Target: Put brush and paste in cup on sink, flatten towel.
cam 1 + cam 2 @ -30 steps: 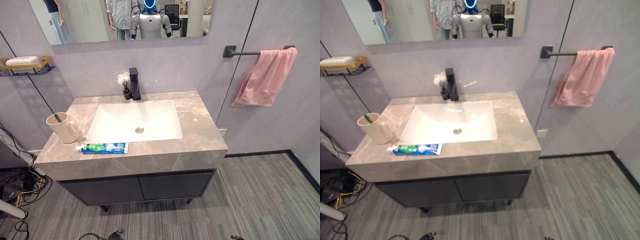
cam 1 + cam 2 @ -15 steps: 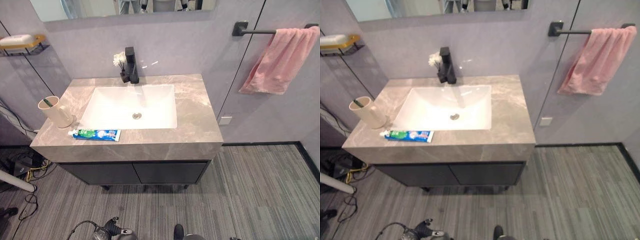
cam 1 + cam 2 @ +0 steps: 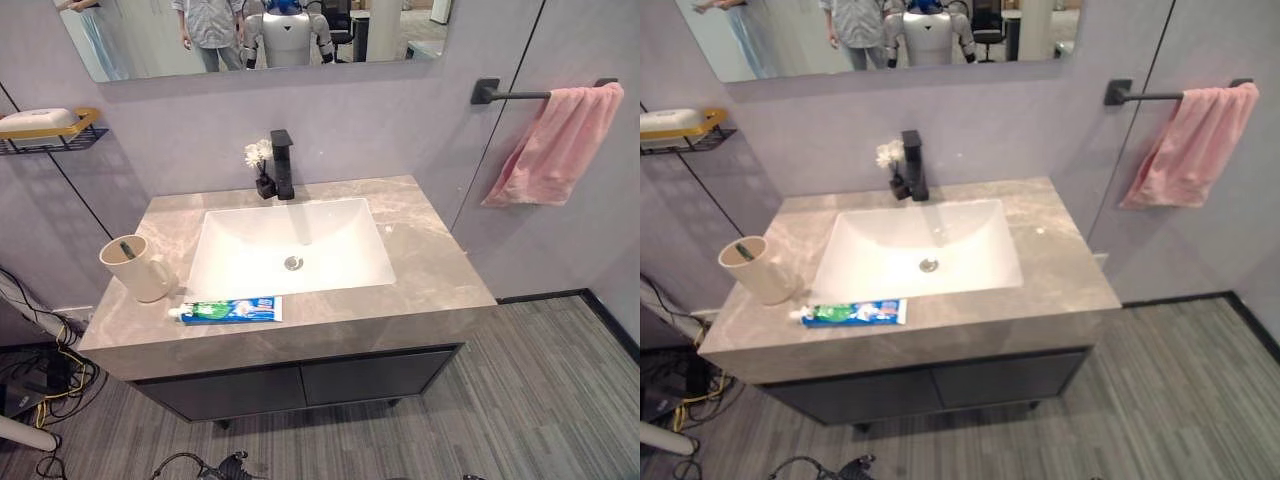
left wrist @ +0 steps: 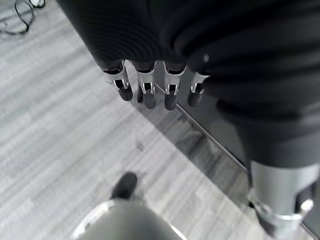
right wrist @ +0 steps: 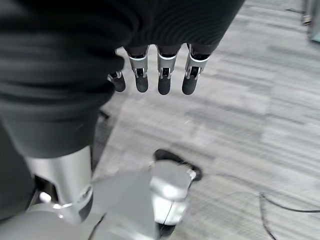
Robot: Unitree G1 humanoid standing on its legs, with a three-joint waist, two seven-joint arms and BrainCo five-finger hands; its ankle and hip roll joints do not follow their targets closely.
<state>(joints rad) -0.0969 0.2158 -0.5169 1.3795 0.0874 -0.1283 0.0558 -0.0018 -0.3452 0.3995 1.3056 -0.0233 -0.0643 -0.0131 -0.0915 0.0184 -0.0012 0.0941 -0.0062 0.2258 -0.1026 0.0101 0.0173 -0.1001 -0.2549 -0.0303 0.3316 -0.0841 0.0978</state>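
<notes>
A beige cup (image 3: 135, 270) stands at the left end of the stone counter (image 3: 430, 270), with the dark green end of a toothbrush (image 3: 127, 250) showing inside it. The toothpaste tube (image 3: 232, 310), green and blue, lies flat by the counter's front edge, just right of the cup. A pink towel (image 3: 558, 145) hangs bunched and crooked on the black wall bar at the right. My left hand (image 4: 145, 91) hangs low over the floor, fingers relaxed and holding nothing. My right hand (image 5: 162, 77) hangs the same way, also holding nothing.
A white basin (image 3: 290, 245) is set in the middle of the counter, with a black faucet (image 3: 283, 165) and a small vase of white flowers (image 3: 258, 160) behind it. A wire shelf with soap (image 3: 45, 125) is on the left wall. Dark cabinet doors (image 3: 300, 380) sit below.
The whole picture has shifted as the camera moved, dipping and then rising again. Cup, toothpaste and towel stay where they were.
</notes>
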